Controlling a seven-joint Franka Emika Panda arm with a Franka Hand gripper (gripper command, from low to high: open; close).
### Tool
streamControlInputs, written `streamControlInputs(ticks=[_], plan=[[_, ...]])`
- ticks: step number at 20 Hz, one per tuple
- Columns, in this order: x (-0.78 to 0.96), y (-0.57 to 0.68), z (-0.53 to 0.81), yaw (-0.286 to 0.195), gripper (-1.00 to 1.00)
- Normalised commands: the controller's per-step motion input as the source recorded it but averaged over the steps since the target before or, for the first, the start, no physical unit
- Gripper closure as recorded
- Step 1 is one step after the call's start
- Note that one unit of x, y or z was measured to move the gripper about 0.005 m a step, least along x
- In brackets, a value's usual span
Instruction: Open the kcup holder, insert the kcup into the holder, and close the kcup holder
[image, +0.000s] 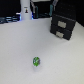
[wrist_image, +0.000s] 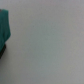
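The kcup holder (image: 63, 25) is a black box at the back on the exterior view's right, with two stacked drawer fronts and pale handles, both looking shut. The kcup (image: 36, 61), a tiny green pod with a whitish top, lies alone on the white table (image: 55, 60) near the front. My gripper (image: 26, 14) is at the back in the exterior view's middle, far from the kcup but right beside the holder in the view, with its two teal fingers spread wide. The wrist view shows only pale surface and a teal shape (wrist_image: 4, 22) at one edge.
Dark clutter (image: 7, 19) lines the back edge of the table behind the arm. A dark smudge (wrist_image: 2, 50) sits below the teal shape in the wrist view; I cannot tell what it is.
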Motion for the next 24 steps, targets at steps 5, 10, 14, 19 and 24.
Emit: streamControlInputs(ticks=[5,10,14,19,24], plan=[[-0.04,0.14,0.03,-0.045,-1.0],[-0.25,0.4,0.13,-0.142,-1.0],[-0.28,0.57,0.0,-0.182,-1.0],[-0.29,0.64,0.0,-0.177,-1.0],[-0.28,0.67,-0.01,-0.17,-1.0]])
